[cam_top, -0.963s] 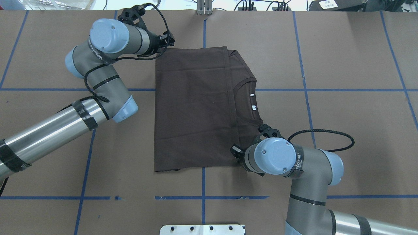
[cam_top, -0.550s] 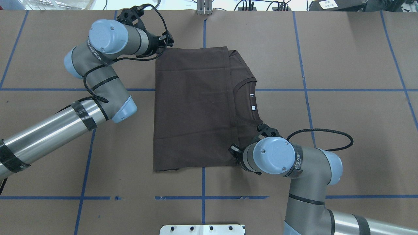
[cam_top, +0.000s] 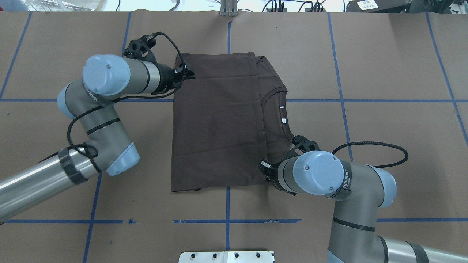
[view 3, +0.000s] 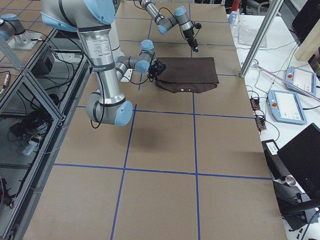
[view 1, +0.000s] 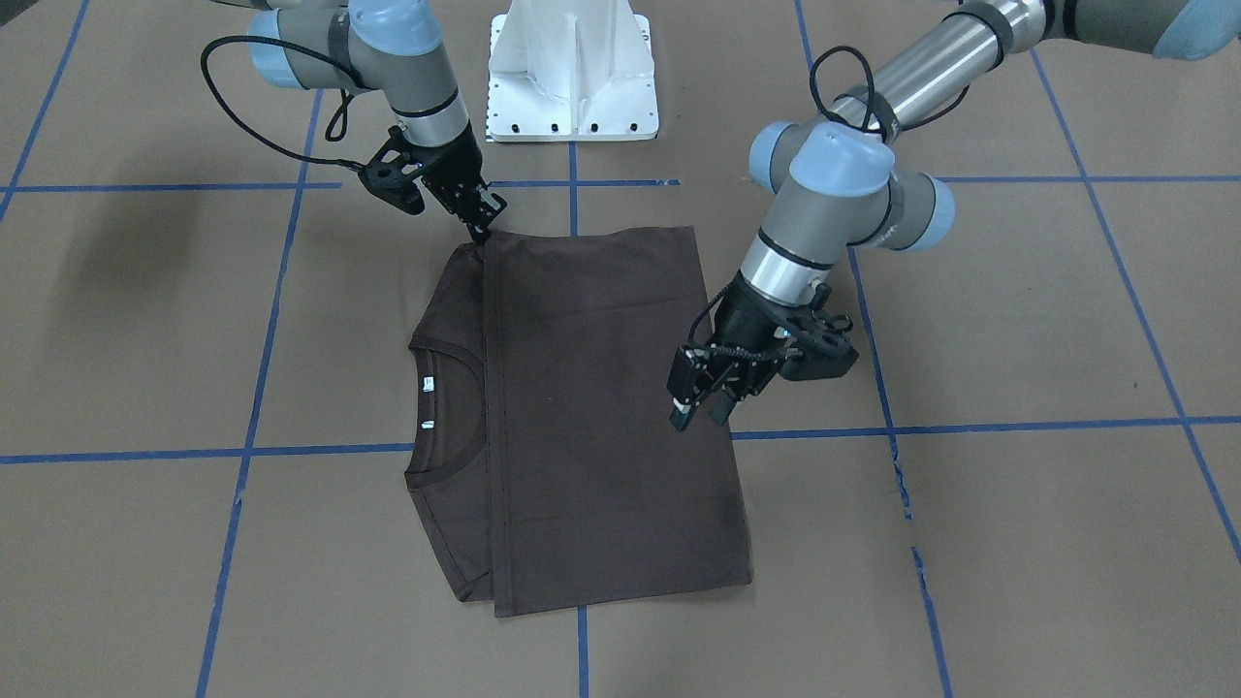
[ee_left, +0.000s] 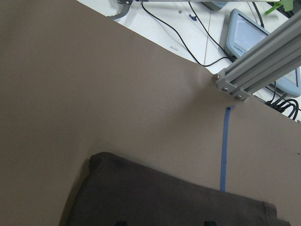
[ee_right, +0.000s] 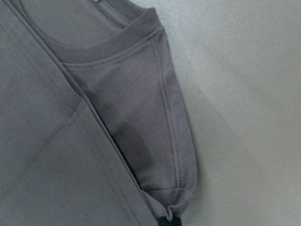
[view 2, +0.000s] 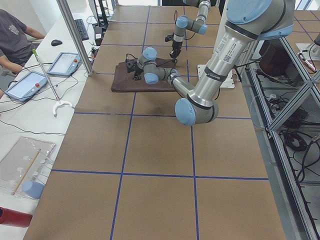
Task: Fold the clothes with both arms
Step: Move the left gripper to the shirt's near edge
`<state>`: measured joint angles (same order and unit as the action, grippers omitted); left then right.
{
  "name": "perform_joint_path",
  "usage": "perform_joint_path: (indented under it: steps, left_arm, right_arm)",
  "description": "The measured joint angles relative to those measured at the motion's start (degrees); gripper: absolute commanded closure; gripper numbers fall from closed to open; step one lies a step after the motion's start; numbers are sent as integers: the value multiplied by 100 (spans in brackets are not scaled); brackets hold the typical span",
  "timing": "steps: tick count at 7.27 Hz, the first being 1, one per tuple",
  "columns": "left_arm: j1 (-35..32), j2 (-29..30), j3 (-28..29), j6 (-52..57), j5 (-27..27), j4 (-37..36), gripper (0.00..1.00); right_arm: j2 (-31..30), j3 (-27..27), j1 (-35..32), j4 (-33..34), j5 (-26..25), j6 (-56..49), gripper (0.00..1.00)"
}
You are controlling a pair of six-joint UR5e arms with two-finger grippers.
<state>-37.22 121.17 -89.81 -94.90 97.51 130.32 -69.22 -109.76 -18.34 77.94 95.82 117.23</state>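
- The T-shirt (cam_top: 215,124) is dark brown and lies flat near the middle of the counter (cam_top: 384,54), folded to almost a rectangle.
- A large smooth panel of it is folded over the top. Its straight hemmed edge runs just beside the neck opening, and the sleeves are tucked in.
- The round ribbed collar (cam_top: 273,95) shows on the side toward the robot's right, and two small white labels (cam_top: 284,119) sit inside the neck.
- At the near corner on the robot's left, I see a little of the lower layer come out under the panel.
- The right fingers (view 1: 482,230) are together on the shoulder corner of the T-shirt, the one nearest the robot on the collar side. In the right wrist view the cloth is puckered at their tip, so I read them as clamped on this corner.
- The left fingers (view 1: 684,409) stand apart, with a clear gap between them. They hang over the edge of the T-shirt on the robot's left, toward the far corner. They do not touch the cloth.
- The left arm (cam_top: 106,76) is bent over the counter beside this edge, and the right arm (cam_top: 318,171) reaches in from the near right.
- The counter is covered in brown paper with blue tape lines (cam_top: 365,100), and two of these lines cross under the T-shirt.
- The white pedestal base (view 1: 574,73) stands at the robot's side, near the T-shirt but apart from it.
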Motion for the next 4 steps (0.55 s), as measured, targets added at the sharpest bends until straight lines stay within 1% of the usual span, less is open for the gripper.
perform_joint_path:
  steps: [1,2,3,4]
  left_arm:
    - [369,-460,-805,-360,-109,-375,33]
    - [885,-939,-1470,-759,-397,-605,33]
    - [1448,-1302,-1826,-1130,-788,-704,33]
    - [1911,-1502,-1932,-1427,-1104,-750,34]
  right_arm:
    - [-80,-106,-2,1,10,-4,100]
    - [-121,-161,-3,1,13,-6,100]
    - [-137,-184,-1,1,15,-6,100]
    - [-141,-190,2,1,15,-7,100]
